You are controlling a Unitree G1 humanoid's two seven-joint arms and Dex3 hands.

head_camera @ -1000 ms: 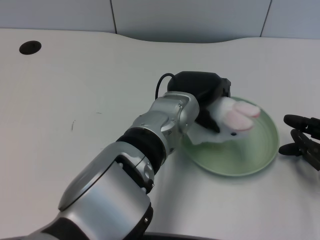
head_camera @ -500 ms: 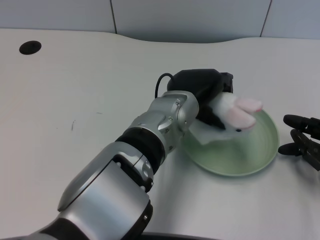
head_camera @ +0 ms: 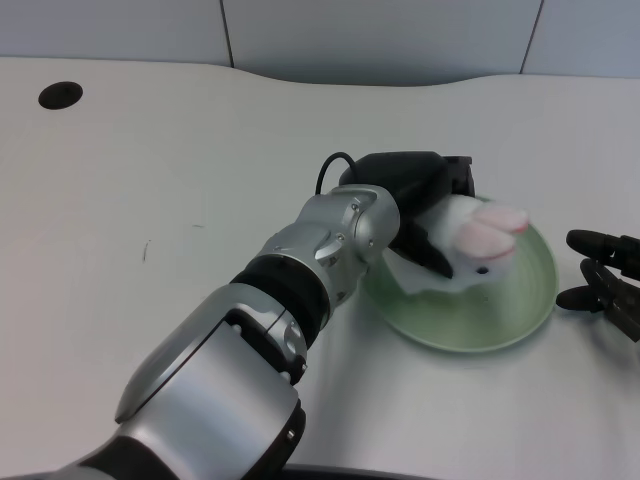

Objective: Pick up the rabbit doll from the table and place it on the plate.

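My left hand [head_camera: 418,205] holds the rabbit doll [head_camera: 468,240] over the green plate [head_camera: 500,315]. My black fingers [head_camera: 428,252] wrap around the doll's white body, and its pink ears point to the right. A moment ago the doll was at the same height over the plate. Now my hand has shifted a little, and the doll is still above the back half of the plate. I cannot tell if the doll touches the plate yet. The plate is in the same spot as before.

My silver arm [head_camera: 330,240] reaches across from the bottom left. A thin black wire [head_camera: 327,168] loops up beside my wrist.

My right hand [head_camera: 605,280] rests on the table just to the right of the plate, and it has not moved.

The table [head_camera: 150,170] is white and smooth. It has a round dark hole [head_camera: 60,95] near the far left corner and a tiny dark mark [head_camera: 146,250] on the left side. Behind the table is a pale grey wall [head_camera: 380,35] with thin dark lines running down it.
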